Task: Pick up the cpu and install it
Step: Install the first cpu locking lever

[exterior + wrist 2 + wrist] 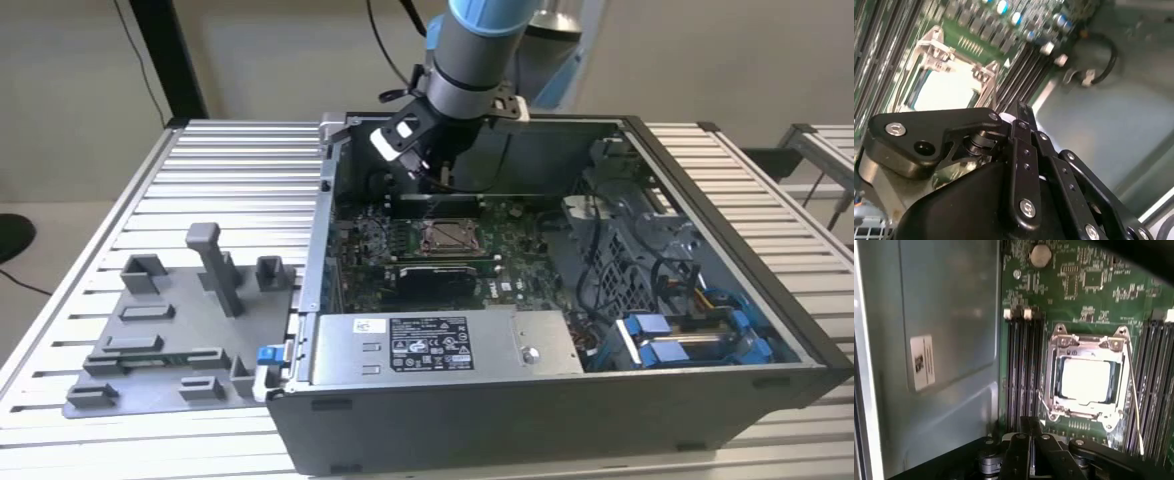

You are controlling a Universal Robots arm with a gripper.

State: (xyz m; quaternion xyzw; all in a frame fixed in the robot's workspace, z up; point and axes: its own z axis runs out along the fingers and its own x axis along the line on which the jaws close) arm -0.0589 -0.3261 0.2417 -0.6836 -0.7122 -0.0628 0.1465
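Slotted metal table (227,180) carries an open computer case (534,420) and, well away from the gripper (427,185), a grey fixture (160,340). The arm reaches down inside the case. Beneath and just ahead of the gripper, the cpu (1086,380) lies flat inside the socket's metal frame (1054,385) on the green motherboard (1094,295), apart from the tool. Memory slots (1024,370) run beside that frame. The gripper is closed.
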